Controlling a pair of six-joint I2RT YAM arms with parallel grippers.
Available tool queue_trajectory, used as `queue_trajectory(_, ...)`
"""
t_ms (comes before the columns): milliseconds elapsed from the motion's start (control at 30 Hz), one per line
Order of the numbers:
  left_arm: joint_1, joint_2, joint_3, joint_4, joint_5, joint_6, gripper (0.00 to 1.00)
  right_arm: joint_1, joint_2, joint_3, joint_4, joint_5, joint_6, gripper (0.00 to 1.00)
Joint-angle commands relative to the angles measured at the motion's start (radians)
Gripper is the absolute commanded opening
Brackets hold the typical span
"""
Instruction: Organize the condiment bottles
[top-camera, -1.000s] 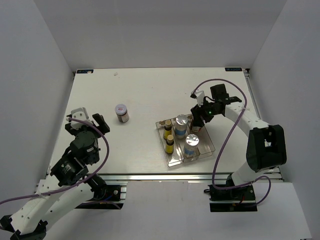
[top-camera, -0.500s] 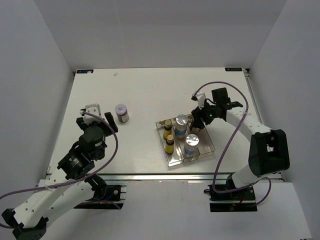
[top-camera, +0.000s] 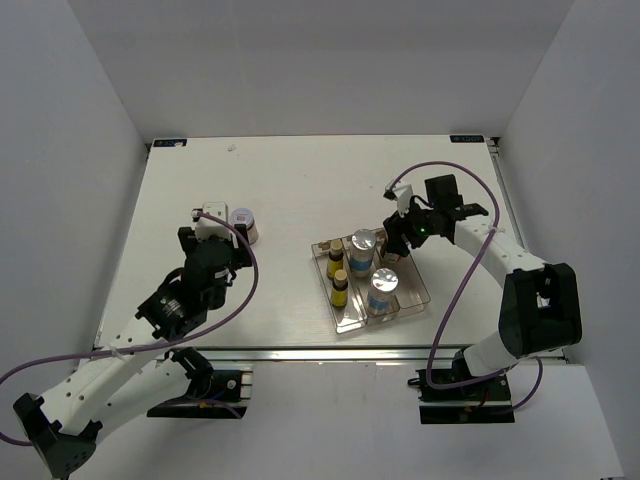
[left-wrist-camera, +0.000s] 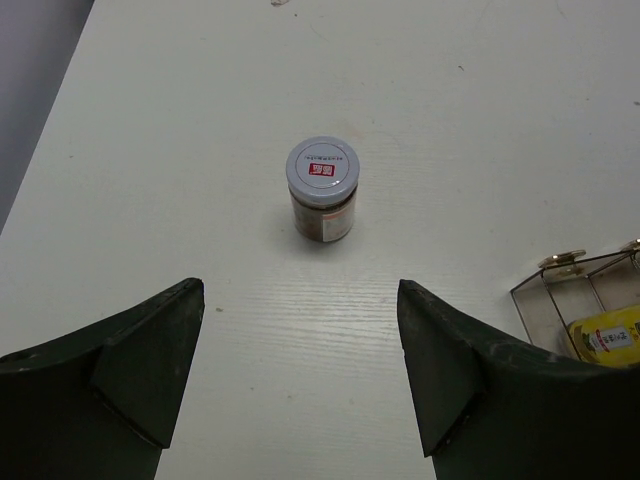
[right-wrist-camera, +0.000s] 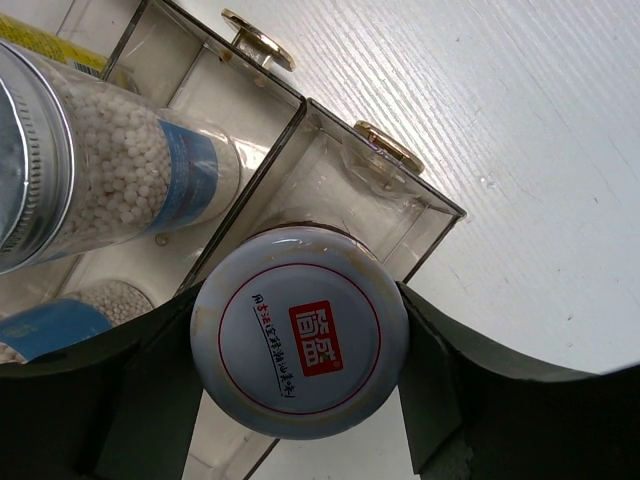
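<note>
Brown jar (left-wrist-camera: 321, 190), wide-spread left hand (left-wrist-camera: 300, 300) now much nearer

The white table (top-camera: 300, 190) carries one silver-lidded brown jar (left-wrist-camera: 320, 190), upright, left of centre. A clear three-slot tray (top-camera: 350, 320) rests right of centre, well apart from it. A small pale speck (top-camera: 232, 147), possibly a paper scrap, lies near the far edge
</note>
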Motion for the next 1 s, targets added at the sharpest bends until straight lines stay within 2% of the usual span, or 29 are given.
queue_trajectory(0,0.003,-0.004,0.016,0.017,0.016,0.004,0.88,-0.005,-0.041,-0.001,0.058,-0.024,0.01,0.71)
queue_trajectory(267,0.003,0.017,0.019,0.017,0.029,0.004,0.88,-0.005,-0.018,-0.009,0.069,-0.016,0.016,0.72)
queue_trajectory(300,0.005,0.019,0.019,0.016,0.03,0.006,0.88,-0.005,-0.018,-0.01,0.07,-0.014,0.019,0.74)
queue_trajectory(333,0.003,0.022,0.019,0.017,0.032,0.006,0.88,-0.005,-0.02,-0.013,0.074,-0.013,0.024,0.82)
queue_trajectory(567,0.005,0.048,0.028,0.017,0.053,-0.002,0.89,-0.005,-0.049,-0.002,0.055,-0.017,0.028,0.83)
queue_trajectory(733,0.009,0.145,0.068,0.0,0.087,-0.028,0.9,-0.026,-0.175,0.036,0.049,-0.02,0.088,0.82)
queue_trajectory(867,0.098,0.262,0.161,-0.076,0.139,-0.106,0.89,-0.067,-0.302,0.083,0.078,0.021,0.207,0.79)
queue_trajectory(967,0.216,0.344,0.203,-0.093,0.272,-0.131,0.9,-0.098,-0.426,0.062,0.13,0.05,0.296,0.77)
